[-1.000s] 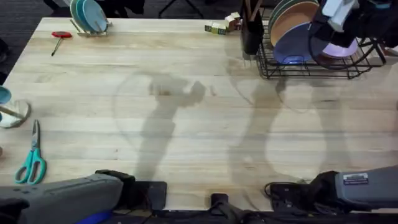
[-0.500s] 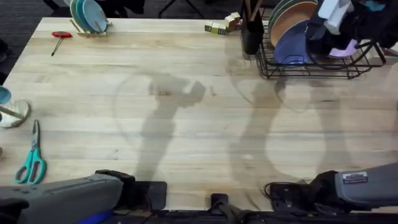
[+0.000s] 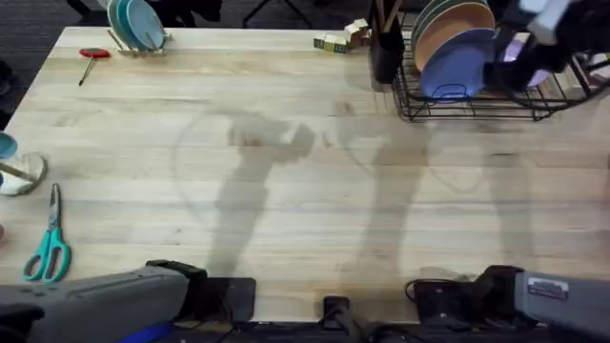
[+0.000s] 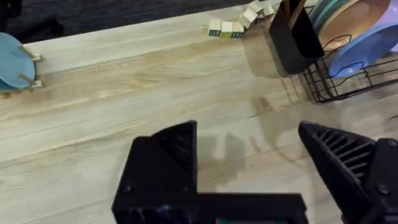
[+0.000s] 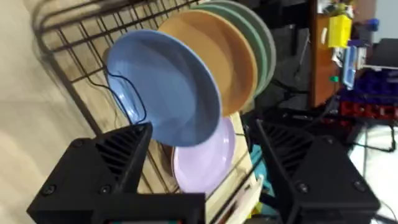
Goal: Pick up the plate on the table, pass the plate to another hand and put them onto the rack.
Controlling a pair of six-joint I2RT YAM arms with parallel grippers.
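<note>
The light-blue plate (image 3: 462, 65) (image 5: 165, 87) stands on edge in the black wire rack (image 3: 477, 107) (image 4: 329, 84) at the table's far right, leaning on an orange plate (image 5: 221, 59). My right gripper (image 5: 204, 129) (image 3: 510, 71) is open just to the right of the blue plate, with nothing held. A purple plate (image 5: 205, 158) lies lower in the rack, beyond its fingers. My left gripper (image 4: 247, 130) hovers open and holds nothing over the bare wooden table (image 3: 286, 191), near its front edge.
A black utensil holder (image 3: 386, 43) stands at the rack's left end, with small blocks (image 3: 338, 40) beside it. A wooden holder with teal plates (image 3: 133, 24), a red tool (image 3: 93, 54), teal scissors (image 3: 48, 248) and a bowl (image 3: 19, 171) sit at the left.
My right gripper has drawn back to the right, away from the blue plate, which now stands free in the rack. The left arm has not moved.
</note>
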